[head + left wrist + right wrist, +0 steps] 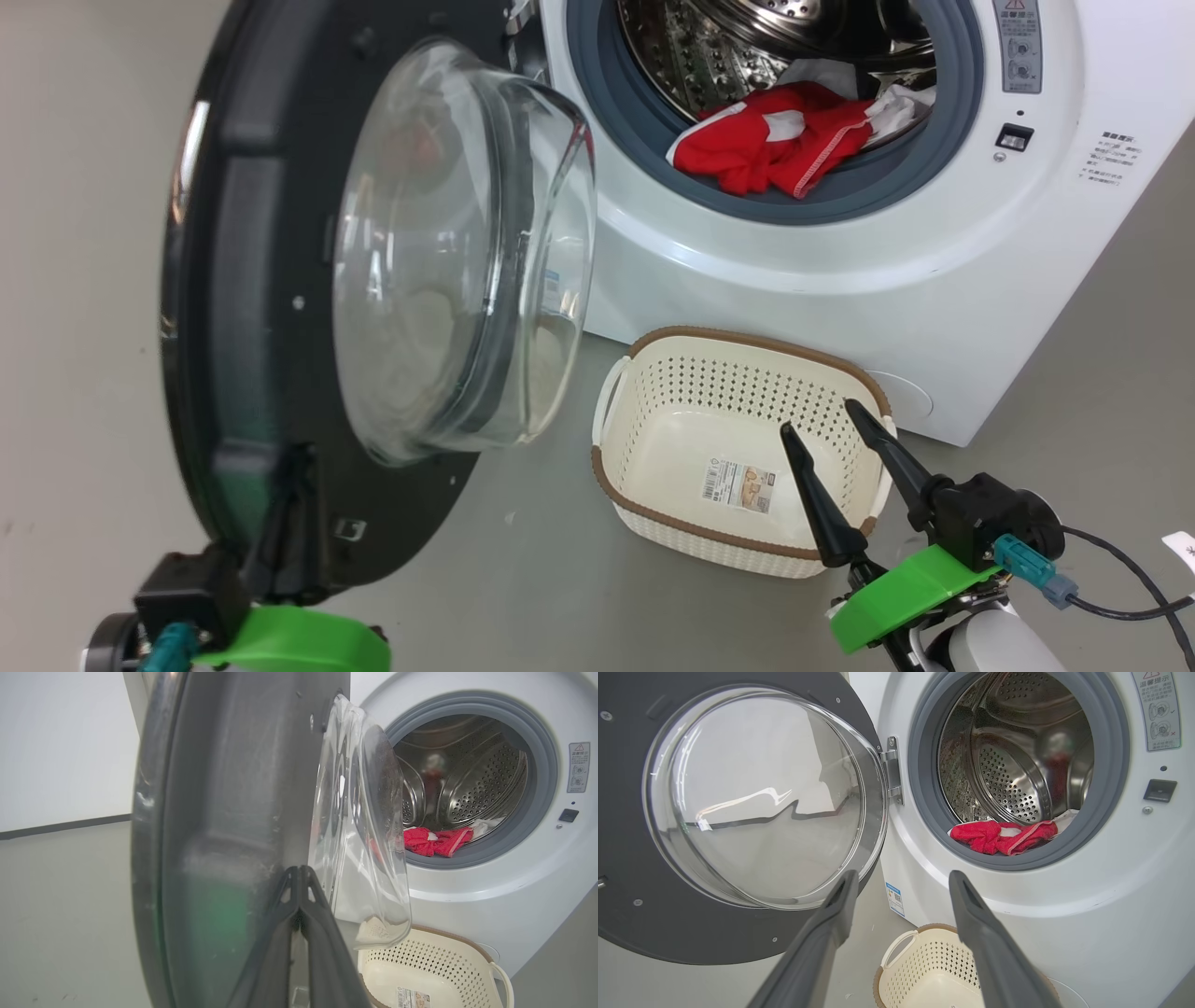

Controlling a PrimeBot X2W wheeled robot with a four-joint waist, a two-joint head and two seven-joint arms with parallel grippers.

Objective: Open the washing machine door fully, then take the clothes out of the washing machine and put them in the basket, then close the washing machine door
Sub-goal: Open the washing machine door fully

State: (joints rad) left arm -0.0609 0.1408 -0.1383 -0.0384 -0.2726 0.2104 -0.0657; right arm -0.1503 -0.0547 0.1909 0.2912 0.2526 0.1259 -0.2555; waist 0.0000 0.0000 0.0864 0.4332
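The washing machine (840,280) (490,896) (1111,882) stands with its door (233,280) (224,812) (738,933) swung wide to the left, the glass bowl facing out. Red and white clothes (775,140) (434,841) (999,837) lie at the drum's front lip on the grey gasket. The cream basket (709,383) (420,961) (924,961) sits empty on the floor below the opening. My left gripper (289,495) (299,872) is shut, its fingers lying against the lower inner side of the door. My right gripper (819,417) (903,877) hangs open above the basket's right side, holding nothing.
Grey floor surrounds the machine. A black cable (1120,569) trails from my right wrist at the lower right. The door hinge (892,770) sits left of the opening. A white wall with a dark baseboard (60,826) lies left of the door.
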